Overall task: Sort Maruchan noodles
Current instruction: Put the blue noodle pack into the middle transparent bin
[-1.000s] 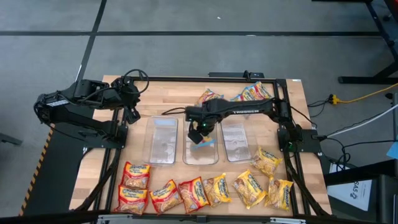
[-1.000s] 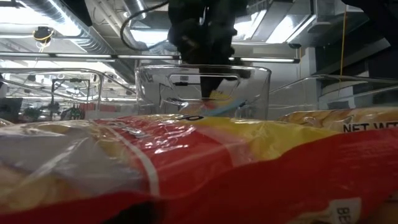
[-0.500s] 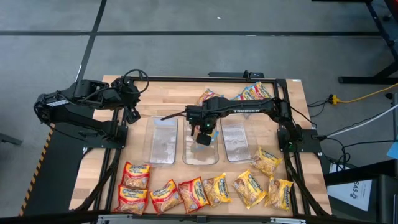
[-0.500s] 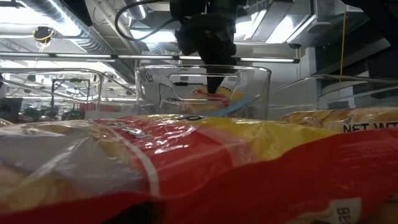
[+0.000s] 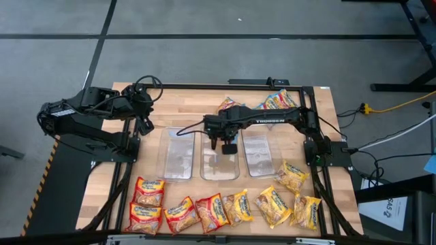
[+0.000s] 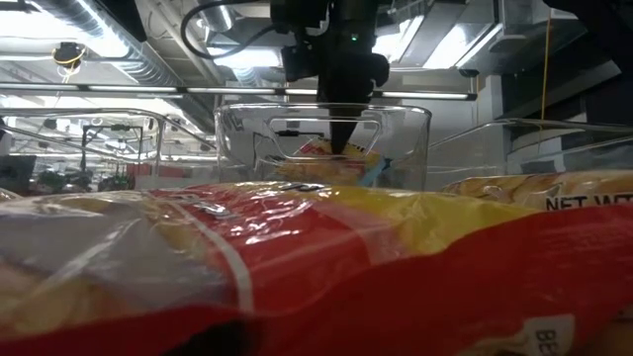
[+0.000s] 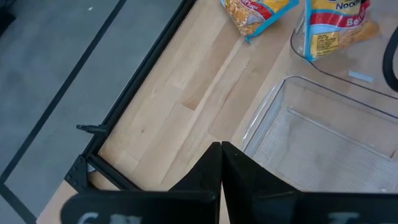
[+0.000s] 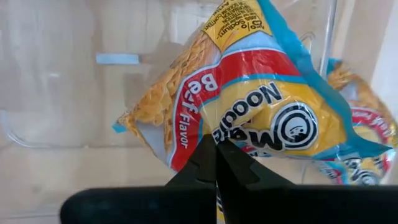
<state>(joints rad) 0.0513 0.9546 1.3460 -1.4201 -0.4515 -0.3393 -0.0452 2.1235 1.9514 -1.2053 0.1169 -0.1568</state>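
- Sorting barely started: right jaws [image 5: 229, 147] clenched on a blue-trimmed beef packet [image 8: 249, 106], holding it by one edge over the middle tub [image 5: 219, 163], packet hanging just below the jaws, partly inside the tub walls in the low view.
- Left tub [image 5: 176, 155] and right tub [image 5: 259, 154] look bare; can't tell if the middle tub has anything under the held packet.
- Left jaws [image 7: 219, 163] clenched on nothing, parked beside the left tub's far corner, well apart from the work.
- Still loose on the counter [image 5: 180, 109]: row of about nine packets [image 5: 212, 211] along the near edge, red ones and yellow ones, plus two or so packets [image 5: 279, 101] beyond the tubs.
- Readable on held packet: "Beef Flavor", "Sodium", part of "Noodle", round Maruchan face logo.
- Arm link reads "TROSSEN"; low view shows "NET WT" on a near packet [image 6: 584, 198].
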